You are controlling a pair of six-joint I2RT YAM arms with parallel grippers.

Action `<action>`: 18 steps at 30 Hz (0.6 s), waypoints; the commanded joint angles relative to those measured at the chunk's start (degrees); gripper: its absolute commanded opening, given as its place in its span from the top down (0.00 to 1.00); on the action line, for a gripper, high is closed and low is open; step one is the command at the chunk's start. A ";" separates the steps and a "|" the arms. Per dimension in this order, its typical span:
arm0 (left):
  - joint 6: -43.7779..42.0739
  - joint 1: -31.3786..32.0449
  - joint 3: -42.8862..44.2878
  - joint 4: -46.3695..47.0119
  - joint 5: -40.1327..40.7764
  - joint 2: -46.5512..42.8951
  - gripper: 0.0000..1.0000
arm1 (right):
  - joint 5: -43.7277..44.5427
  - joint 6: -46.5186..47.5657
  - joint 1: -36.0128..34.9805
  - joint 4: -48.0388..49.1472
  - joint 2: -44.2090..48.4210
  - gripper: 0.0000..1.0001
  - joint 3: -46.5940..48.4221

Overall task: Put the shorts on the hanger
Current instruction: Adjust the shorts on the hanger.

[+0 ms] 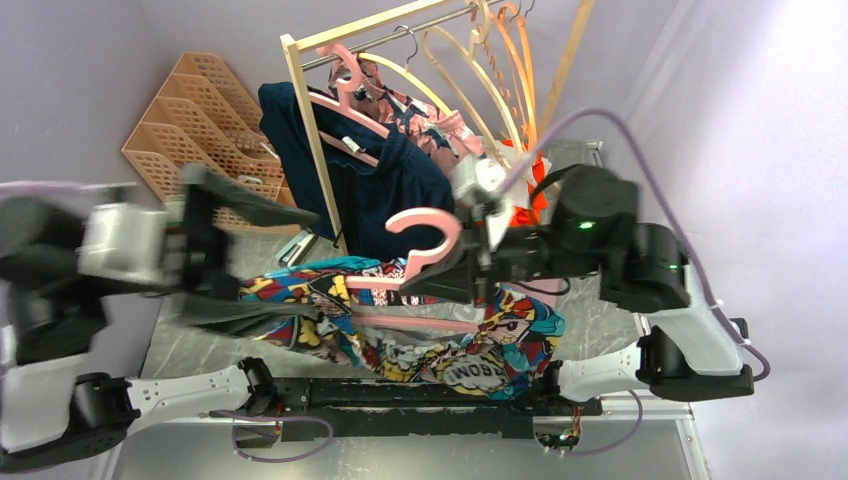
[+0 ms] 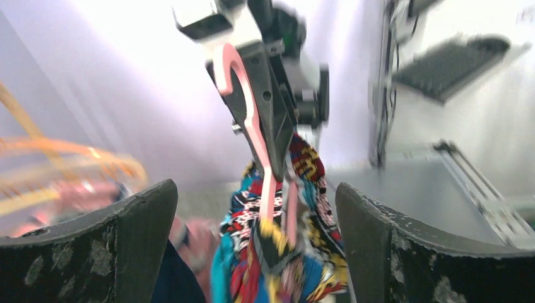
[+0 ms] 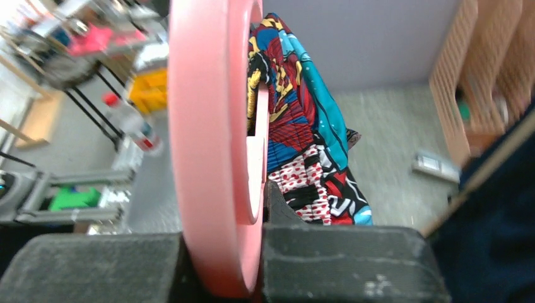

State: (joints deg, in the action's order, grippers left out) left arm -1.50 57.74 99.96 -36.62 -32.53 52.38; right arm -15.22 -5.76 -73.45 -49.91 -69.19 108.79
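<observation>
Gripping the hanger (image 1: 432,222) by its neck just below the hook: right gripper (image 3: 221,268), jaws clamped tight on the pink plastic. Shorts (image 1: 440,350) are hung by their waistband, with the hanger's ends inside the waist opening, between the two arms above the table (image 1: 200,350). Left gripper (image 2: 253,189) is spread wide with nothing in it, facing the shorts from their left end. Clothes rack (image 1: 310,130) with other garments stands behind. Can't tell whether the shorts' hem touches the table.
</observation>
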 commanded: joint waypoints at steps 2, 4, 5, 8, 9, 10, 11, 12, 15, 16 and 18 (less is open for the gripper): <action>0.07 0.03 10.66 4.45 2.90 -4.68 0.02 | -4.34 -0.77 0.02 5.54 -0.43 1.00 12.30; -0.48 0.01 10.15 4.79 4.86 -6.21 0.02 | 7.91 0.98 -0.03 2.20 -1.33 1.00 12.42; -0.47 0.01 9.25 5.11 5.93 -7.02 0.02 | 13.78 1.09 0.02 1.53 -1.61 1.00 11.24; 0.40 0.06 5.62 6.62 8.33 -9.25 0.01 | 18.44 0.18 -0.03 -0.48 -2.73 1.00 11.39; 0.70 0.06 4.44 6.72 9.29 -9.86 0.00 | 17.56 -0.31 -0.03 -1.48 -3.39 1.00 12.74; 0.85 0.01 3.43 6.51 10.34 -10.33 0.01 | 14.53 -0.48 -0.03 -3.10 -4.20 1.00 14.48; 0.91 0.01 2.33 5.96 11.21 -10.81 0.01 | 12.23 -0.38 0.03 -4.41 -4.85 1.00 16.21; 1.01 0.01 1.17 5.47 12.18 -11.19 0.01 | 11.24 -0.68 -0.02 -5.12 -5.13 1.00 17.18; 1.52 0.01 -3.73 4.15 15.12 -12.96 0.02 | 15.88 -1.98 -0.03 -6.54 -4.35 1.00 16.55; 1.84 0.02 -5.50 3.78 16.38 -13.39 0.03 | 20.74 -2.43 -0.03 -8.91 -4.88 1.00 17.21; 2.40 0.01 -9.04 3.19 18.45 -14.28 0.03 | 24.36 -2.71 -0.02 -13.47 -5.65 1.00 16.74</action>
State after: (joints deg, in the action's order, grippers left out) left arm -0.69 57.76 95.90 -30.76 -20.58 39.68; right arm -0.21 -6.94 -73.63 -57.76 -76.07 123.46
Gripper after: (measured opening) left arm 0.975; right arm 0.047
